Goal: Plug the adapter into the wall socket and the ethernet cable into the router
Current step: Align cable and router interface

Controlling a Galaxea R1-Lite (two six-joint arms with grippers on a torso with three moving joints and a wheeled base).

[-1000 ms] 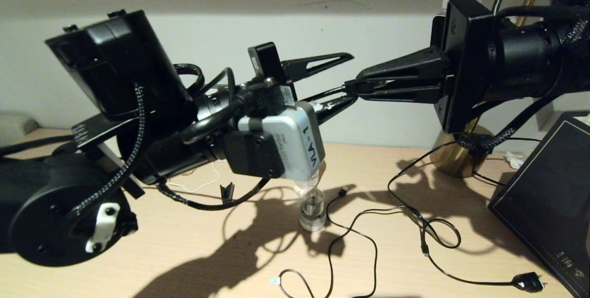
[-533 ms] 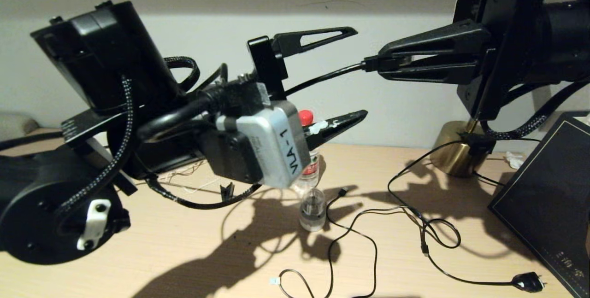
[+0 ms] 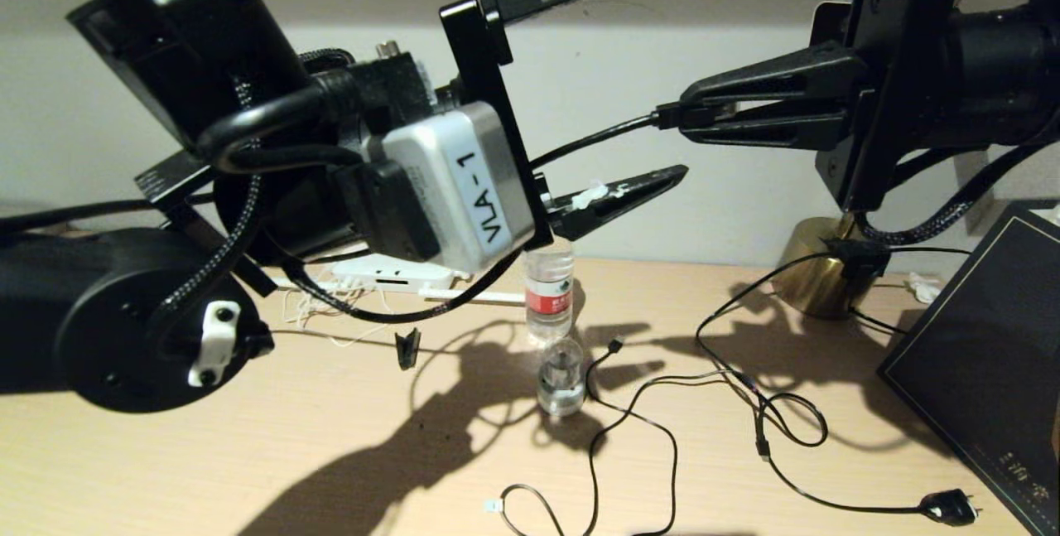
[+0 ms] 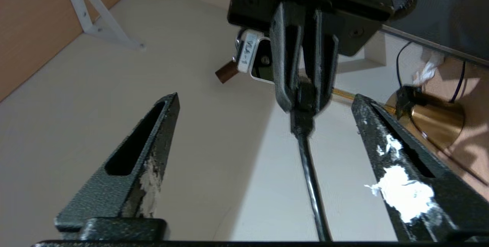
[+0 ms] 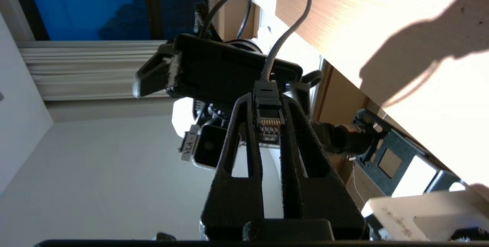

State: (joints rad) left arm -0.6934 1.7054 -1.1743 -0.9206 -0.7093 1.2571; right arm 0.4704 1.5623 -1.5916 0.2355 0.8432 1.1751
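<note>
From the head view, the right gripper (image 3: 683, 115) is clenched on the plug of the ethernet cable (image 3: 592, 138), held high above the wooden desk (image 3: 331, 453). The left gripper (image 3: 662, 72) gapes wide around that cable without touching it; its arm hides most of the white router (image 3: 393, 273) behind. The left wrist view shows the cable (image 4: 311, 186) running free between the spread fingers (image 4: 397, 186). Only the right wrist view reveals the plug's gold contacts (image 5: 269, 126) between the pinching fingers.
</note>
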